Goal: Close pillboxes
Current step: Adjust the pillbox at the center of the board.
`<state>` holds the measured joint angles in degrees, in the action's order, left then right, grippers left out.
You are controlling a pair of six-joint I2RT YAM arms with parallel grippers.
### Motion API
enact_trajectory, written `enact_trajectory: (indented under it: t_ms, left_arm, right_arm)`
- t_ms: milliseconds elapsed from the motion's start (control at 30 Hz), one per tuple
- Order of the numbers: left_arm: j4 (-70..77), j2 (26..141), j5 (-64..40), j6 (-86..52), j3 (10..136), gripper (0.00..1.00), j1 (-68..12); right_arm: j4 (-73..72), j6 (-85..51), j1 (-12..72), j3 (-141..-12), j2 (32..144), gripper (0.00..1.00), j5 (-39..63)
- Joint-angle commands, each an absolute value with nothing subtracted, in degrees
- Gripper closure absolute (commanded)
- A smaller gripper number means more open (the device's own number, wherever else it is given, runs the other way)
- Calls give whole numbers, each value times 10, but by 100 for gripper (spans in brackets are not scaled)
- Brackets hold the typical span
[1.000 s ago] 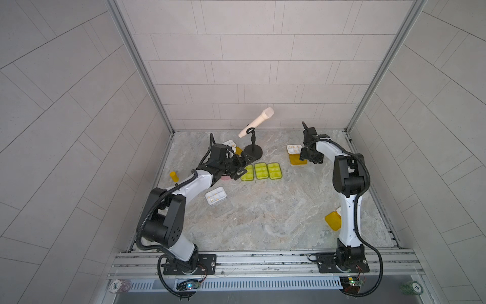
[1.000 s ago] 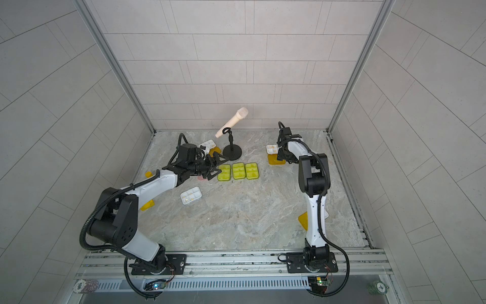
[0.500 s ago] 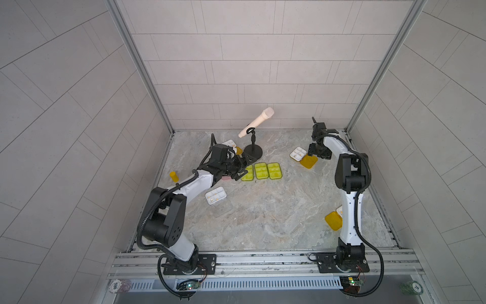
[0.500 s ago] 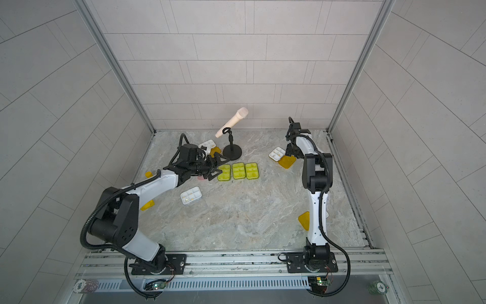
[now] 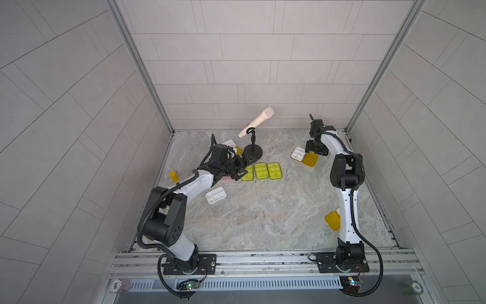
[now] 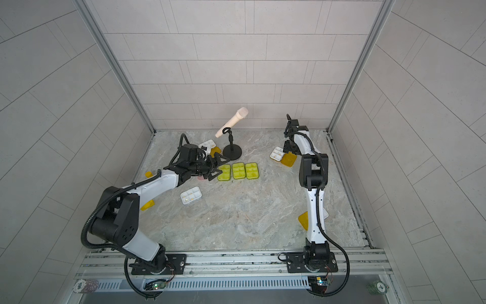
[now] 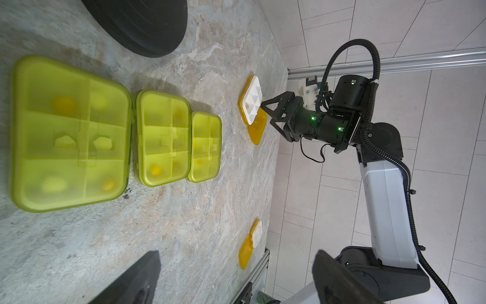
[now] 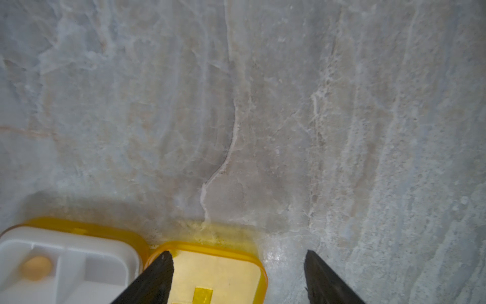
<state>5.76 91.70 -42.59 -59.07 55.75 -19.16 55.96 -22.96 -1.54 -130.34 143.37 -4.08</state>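
Three lime green pillboxes [image 5: 261,170] lie shut in a row mid-table, seen close in the left wrist view [image 7: 161,138]. My left gripper [image 5: 246,164] hovers open at the row's left end, holding nothing. An open pillbox with a white tray [image 5: 298,153] and a flat orange lid [image 5: 310,159] lies at the back right. My right gripper [image 8: 236,252] is open just above that lid [image 8: 210,273], one finger over it and the other over bare table. Other open pillboxes lie at the back left [image 5: 228,143], in front of the left arm [image 5: 215,195] and by the right arm [image 5: 332,220].
A microphone on a black round-based stand [image 5: 253,152] stands behind the green row. A small yellow bottle [image 5: 172,177] stands by the left wall. Something pink [image 5: 226,178] and an orange piece [image 6: 147,205] show partly under the left arm.
The right gripper swung right and back, then returned over the orange lid. The back-right pillbox shifted slightly right and turned, its lid now lying flat beside the tray. The left arm hardly moved.
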Motion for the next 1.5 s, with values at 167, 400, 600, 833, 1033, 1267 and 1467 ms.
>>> enact_trajectory:
  t_ms: [167,400,600,833,1033,1267,1467]
  left_arm:
    - [67,927,-438,-591,567,5,-194]
    - [68,930,-439,-591,566,5,-195]
    - [69,929,-439,-592,566,5,-195]
    - [69,927,-440,-593,566,5,-195]
    - [70,922,-442,-592,567,5,-195]
    - [71,920,-442,-592,567,5,-195]
    - [70,920,-443,-592,566,5,-195]
  right_arm:
    - [576,-209,1,-1336,1467,20,-4]
    - [574,-198,9,-1359,1475,19,14]
    - [577,-182,17,-1369,1469,18,26]
    - [584,-161,35,-1360,1426,15,42]
    - [589,-115,58,-1342,1414,9,78]
    - [604,-90,68,-1339,1423,6,89]
    - [601,-93,69,-1328,1404,7,75]
